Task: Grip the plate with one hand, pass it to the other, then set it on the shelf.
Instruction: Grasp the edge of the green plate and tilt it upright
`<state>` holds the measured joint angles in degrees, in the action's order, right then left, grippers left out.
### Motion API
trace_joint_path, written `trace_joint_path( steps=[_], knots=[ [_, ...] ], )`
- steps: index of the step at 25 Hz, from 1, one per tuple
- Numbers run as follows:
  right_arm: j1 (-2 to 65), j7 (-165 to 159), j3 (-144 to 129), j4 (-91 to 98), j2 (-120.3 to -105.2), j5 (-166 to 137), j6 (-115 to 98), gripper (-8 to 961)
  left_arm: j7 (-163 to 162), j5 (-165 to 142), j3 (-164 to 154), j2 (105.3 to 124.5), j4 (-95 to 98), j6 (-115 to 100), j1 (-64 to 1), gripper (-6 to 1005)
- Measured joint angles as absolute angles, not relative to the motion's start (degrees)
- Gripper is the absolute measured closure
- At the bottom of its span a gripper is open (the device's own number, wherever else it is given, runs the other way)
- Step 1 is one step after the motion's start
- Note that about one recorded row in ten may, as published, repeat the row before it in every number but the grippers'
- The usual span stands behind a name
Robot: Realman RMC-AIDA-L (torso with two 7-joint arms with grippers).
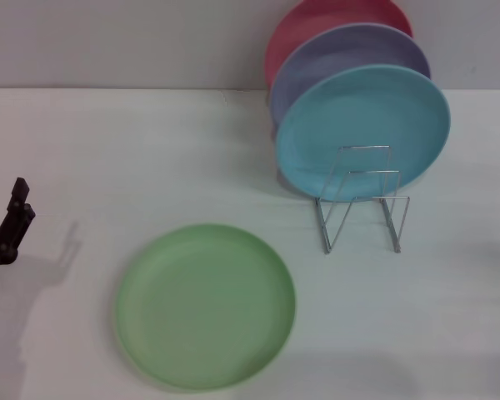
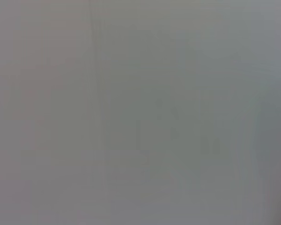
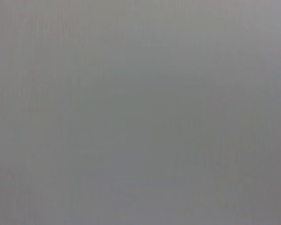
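Note:
The pale-green plate (image 1: 204, 306) lies flat on the white table (image 1: 108, 142), near the front and a little left of the middle. The silver wire shelf (image 1: 362, 200) stands behind it to the right, with its front loops free. My left gripper (image 1: 15, 215) is at the far left edge of the head view, above the table and well apart from the plate, holding nothing. My right gripper is out of view. Both wrist views show only a plain grey surface.
A turquoise-blue plate (image 1: 362, 125), a lavender plate (image 1: 350, 54) and a pink-red plate (image 1: 317, 21) stand upright in the back slots of the shelf. A grey wall runs along the table's far edge.

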<state>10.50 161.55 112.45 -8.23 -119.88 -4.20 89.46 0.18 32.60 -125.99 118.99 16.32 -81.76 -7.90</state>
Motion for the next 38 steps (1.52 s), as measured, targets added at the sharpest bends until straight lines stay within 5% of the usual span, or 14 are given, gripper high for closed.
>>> trace_joint_path(
  steps=[16, 21, 23, 26, 30, 33, 34, 35, 38],
  knots=[
    [10.42, 161.36, 112.52, -8.22, -119.88, -3.87, 89.71, 115, 0.38, 32.86, -129.59, 118.54, 19.80, -79.99, -8.26, 216],
    [10.46, 161.34, 112.65, -8.24, -119.88, -3.82, 89.54, 115, 4.69, 31.89, -126.09, 116.17, 33.04, -65.71, -6.12, 220],
    [10.54, 161.28, 112.72, -8.33, -119.88, -3.82, 89.55, 115, 6.64, 29.46, -122.39, 113.19, 48.44, -49.07, -2.82, 220],
    [10.55, 161.26, 112.76, -8.35, -119.88, -3.82, 89.58, 115, 6.43, 28.23, -121.26, 112.33, 53.35, -43.62, -1.78, 220],
    [10.78, 161.15, 112.57, -8.35, -119.88, -3.82, 89.36, 115, 3.48, 24.69, -112.20, 110.22, 86.93, 1.74, 4.79, 219],
    [10.82, 161.14, 112.56, -8.35, -119.88, -3.82, 89.37, 115, 3.62, 25.59, -108.18, 111.27, 95.30, 19.96, 4.93, 219],
    [10.82, 161.13, 112.54, -8.35, -119.88, -3.82, 89.39, 115, 4.12, 25.79, -106.36, 112.21, 97.64, 26.62, 4.86, 219],
    [10.82, 161.13, 112.48, -8.33, -119.88, -3.82, 89.38, 114, 6.25, 26.01, -102.10, 115.16, 101.42, 39.58, 4.48, 219],
    [10.81, 161.12, 112.48, -8.24, -119.88, -3.88, 89.31, 114, 8.90, 26.11, -98.71, 117.72, 102.90, 48.97, 3.65, 219]
  ],
)
